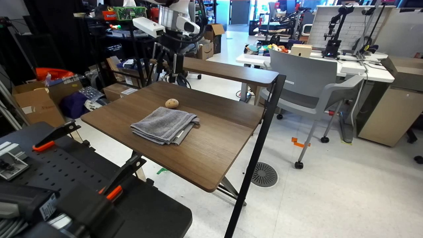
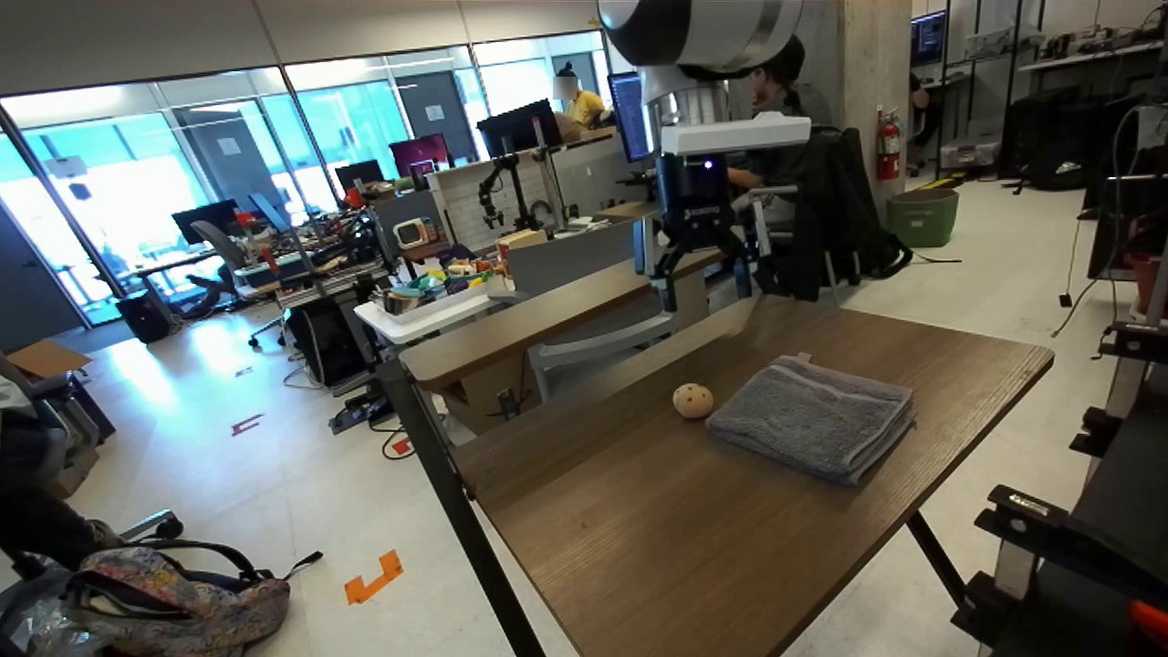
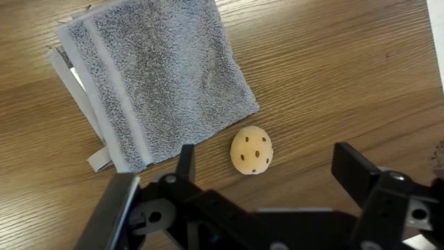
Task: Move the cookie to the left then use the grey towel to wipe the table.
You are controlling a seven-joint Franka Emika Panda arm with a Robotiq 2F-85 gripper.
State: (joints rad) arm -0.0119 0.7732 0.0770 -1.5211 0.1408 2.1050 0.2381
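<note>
The cookie, a small round tan lump with dark spots, lies on the table beside the towel in both exterior views and in the wrist view. The grey towel is folded flat on the brown table; it also shows in an exterior view and at upper left in the wrist view. My gripper is open and empty, raised above the table. In the wrist view the cookie appears between the open fingers, nearer the left one, and touches neither.
A raised brown shelf runs along one table side, with a black metal leg at the corner. A grey chair stands beyond the shelf. A black platform with clamps stands beside the table.
</note>
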